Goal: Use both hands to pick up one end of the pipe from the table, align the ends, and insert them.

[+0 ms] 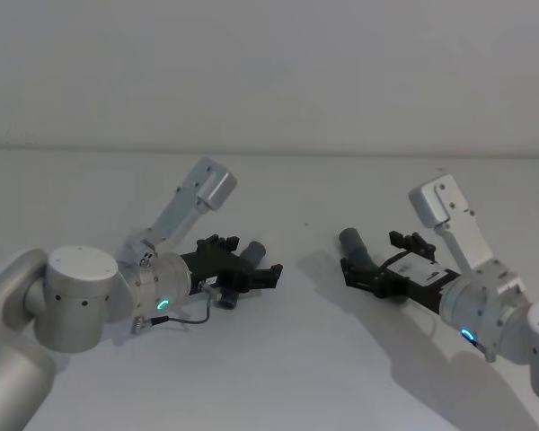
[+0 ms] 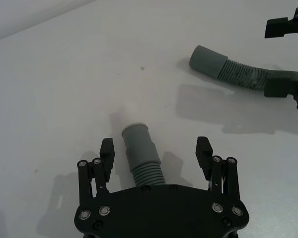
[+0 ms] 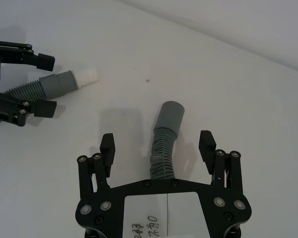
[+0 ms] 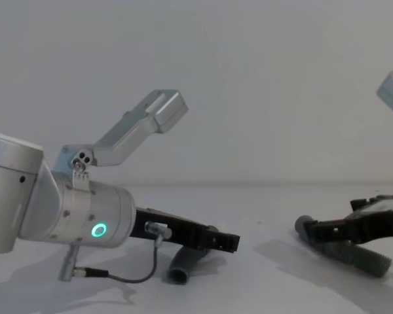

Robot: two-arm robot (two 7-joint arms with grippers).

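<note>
Wide table (image 1: 314,368): left tool (image 2: 155,145) splayed astride short hose (image 2: 139,148), right tool (image 3: 157,140) likewise, long hose (image 3: 168,118).

Soft even light, diffuse shadows on table (image 1: 296,359)

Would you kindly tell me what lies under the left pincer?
Under the left pincer sits the short hose piece, grey cuff and white tip showing between its open fingers. The ribbed rear is covered by the pincer's body.
</note>
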